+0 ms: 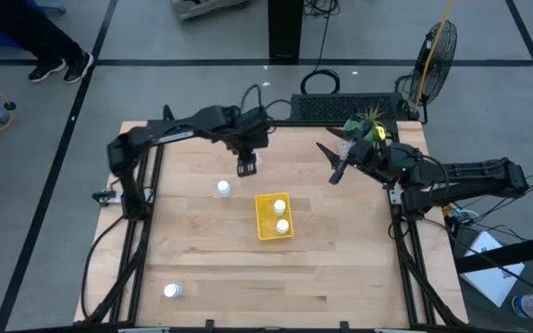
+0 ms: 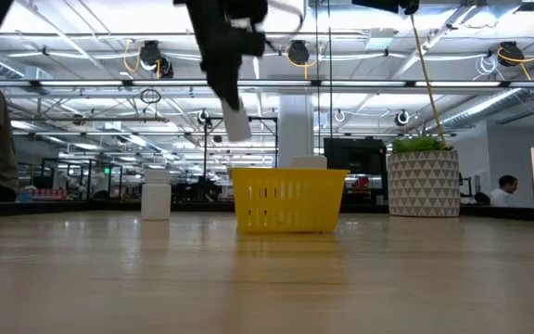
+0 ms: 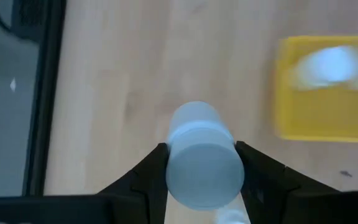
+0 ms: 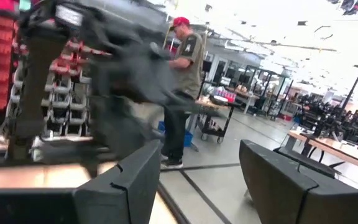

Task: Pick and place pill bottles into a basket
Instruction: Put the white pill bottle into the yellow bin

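My left gripper [image 1: 246, 166] is over the far middle of the table, shut on a white pill bottle [image 3: 201, 155], which is held high above the wood in the low view [image 2: 235, 124]. The yellow basket [image 1: 265, 228] stands on the table's middle with two bottles [image 1: 280, 215] inside it. One bottle [image 1: 223, 189] stands upright on the table left of the basket. Another [image 1: 171, 290] is near the front left corner. My right gripper [image 1: 336, 168] is open and empty, raised at the far right. My left gripper pinches the bottle by its round sides [image 3: 174, 169] between its two fingers [image 3: 149, 168], near the end that faces the wrist camera. The fingers come from above, pointing down. The bottle hangs below them, tilted and lifted clear of the table [image 2: 235, 124].
A white patterned pot with a green plant [image 2: 423, 182] stands at the far right corner, beside my right arm. A dark keyboard-like object [image 1: 345, 107] lies along the far edge. Bare wood lies in front of the basket. A person [image 4: 182, 93] stands in the room beyond.
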Controlling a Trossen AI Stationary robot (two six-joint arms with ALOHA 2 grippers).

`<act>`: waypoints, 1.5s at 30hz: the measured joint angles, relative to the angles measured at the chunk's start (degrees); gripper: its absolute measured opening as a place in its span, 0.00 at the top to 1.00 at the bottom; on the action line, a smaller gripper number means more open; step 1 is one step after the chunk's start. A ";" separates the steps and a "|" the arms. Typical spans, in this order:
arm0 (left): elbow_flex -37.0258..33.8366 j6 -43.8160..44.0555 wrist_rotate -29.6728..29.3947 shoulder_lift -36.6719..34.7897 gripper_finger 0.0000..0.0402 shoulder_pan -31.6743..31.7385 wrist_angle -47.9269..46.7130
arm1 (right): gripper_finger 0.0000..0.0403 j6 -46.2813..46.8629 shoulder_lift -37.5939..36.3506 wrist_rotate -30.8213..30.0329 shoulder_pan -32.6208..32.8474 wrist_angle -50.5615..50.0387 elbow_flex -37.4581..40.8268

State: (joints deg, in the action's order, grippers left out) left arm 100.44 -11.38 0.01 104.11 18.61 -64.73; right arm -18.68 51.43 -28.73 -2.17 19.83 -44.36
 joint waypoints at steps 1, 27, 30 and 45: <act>0.00 0.65 0.31 -1.66 0.60 -1.43 -0.44 | 0.48 -0.01 -0.45 0.00 0.00 0.13 -0.02; 0.04 7.36 -0.68 7.14 0.60 -20.32 -1.74 | 0.48 2.43 -2.60 0.24 0.00 -1.41 -0.02; 0.02 6.87 0.00 8.35 0.60 -19.54 -1.59 | 0.48 3.23 -2.59 0.24 0.00 -2.40 -0.02; 0.02 3.54 2.80 8.25 0.60 -16.50 1.46 | 0.48 4.22 -2.57 0.26 0.02 -2.95 -0.02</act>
State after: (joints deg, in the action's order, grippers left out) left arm 100.47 -7.84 2.81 112.36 2.11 -63.27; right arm -14.46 48.86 -28.47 -2.15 16.88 -44.38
